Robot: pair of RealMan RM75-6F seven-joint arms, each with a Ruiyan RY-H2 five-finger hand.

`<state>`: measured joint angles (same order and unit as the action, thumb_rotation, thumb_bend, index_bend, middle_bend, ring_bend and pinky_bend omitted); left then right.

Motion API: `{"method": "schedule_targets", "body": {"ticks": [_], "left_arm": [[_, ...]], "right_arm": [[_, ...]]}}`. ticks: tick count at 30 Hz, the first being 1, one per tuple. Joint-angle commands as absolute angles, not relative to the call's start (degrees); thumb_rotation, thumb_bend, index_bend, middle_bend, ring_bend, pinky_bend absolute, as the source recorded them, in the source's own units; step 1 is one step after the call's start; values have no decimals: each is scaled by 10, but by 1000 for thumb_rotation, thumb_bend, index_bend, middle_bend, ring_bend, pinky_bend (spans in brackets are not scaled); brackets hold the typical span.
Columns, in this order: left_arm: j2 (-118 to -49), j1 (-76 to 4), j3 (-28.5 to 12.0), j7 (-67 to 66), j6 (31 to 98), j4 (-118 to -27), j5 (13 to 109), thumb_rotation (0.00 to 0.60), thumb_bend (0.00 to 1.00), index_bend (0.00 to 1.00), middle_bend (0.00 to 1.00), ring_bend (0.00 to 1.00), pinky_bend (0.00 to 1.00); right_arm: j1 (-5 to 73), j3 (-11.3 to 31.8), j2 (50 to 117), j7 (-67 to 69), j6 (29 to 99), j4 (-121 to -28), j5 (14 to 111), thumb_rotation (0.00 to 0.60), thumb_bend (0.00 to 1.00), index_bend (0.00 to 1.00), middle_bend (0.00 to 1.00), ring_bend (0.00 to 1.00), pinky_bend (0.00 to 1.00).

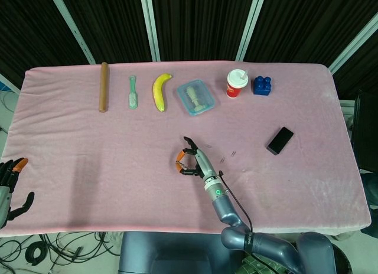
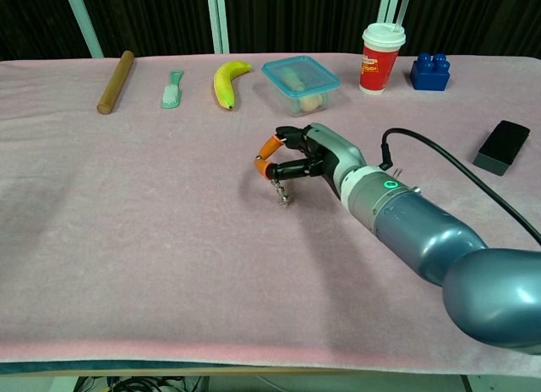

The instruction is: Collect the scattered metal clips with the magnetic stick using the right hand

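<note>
Our right hand (image 2: pixel 292 158) hangs low over the pink tablecloth (image 2: pixel 152 265), in front of the clear lidded food box (image 2: pixel 301 84) and slightly to its left in the chest view. Its fingers are curled in around the magnetic stick (image 2: pixel 267 160), which points down. A small bunch of metal clips (image 2: pixel 283 194) clings to the lower end of the stick, at or just above the cloth; we cannot tell whether they touch it. From the head view we see the same hand (image 1: pixel 190 159) in front of the box (image 1: pixel 195 97), with two more loose clips (image 1: pixel 234 153) lying on the cloth to the right of the hand, between it and the black phone (image 1: pixel 280 140).

Our left hand (image 1: pixel 10 188) shows only in the head view, well off to the left of the box at the near corner of the table, fingers spread and holding nothing.

Along the far edge, left of the box, lie the banana (image 2: pixel 226 81), the green brush (image 2: pixel 172 91) and the wooden rod (image 2: pixel 115 69). Right of the box stand the red paper cup (image 2: pixel 380 61) and the blue toy brick (image 2: pixel 430 72).
</note>
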<state>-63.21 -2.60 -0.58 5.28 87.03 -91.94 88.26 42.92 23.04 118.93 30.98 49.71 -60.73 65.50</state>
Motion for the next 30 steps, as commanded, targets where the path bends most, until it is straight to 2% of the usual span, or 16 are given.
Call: {"method": "schedule_targets", "body": {"ticks": [1,13,21,30], "left_arm": [[-632,-26,-6,52,870,-919,882,600,422,72,77,0,0],[-633,-25,-6,51,873,-917,884,600,422,72,77,0,0],[-633,-25,-5,51,873,-917,885,600,422,72,77,0,0],[-634,-24,-6,46,875,-920,884,600,422,72,77,0,0]], "right_arm": [[429,226,1193,317,500,-598,664,600,388,657,0,0,168],[424,227,1184,341,514,-603,688,600,388,657,0,0,168],[397,228,1112,334,541,-659,704,600,388,657,0,0,168],[375,234,1064,344,526,-657,678,600,389,657,0,0,168]]}}
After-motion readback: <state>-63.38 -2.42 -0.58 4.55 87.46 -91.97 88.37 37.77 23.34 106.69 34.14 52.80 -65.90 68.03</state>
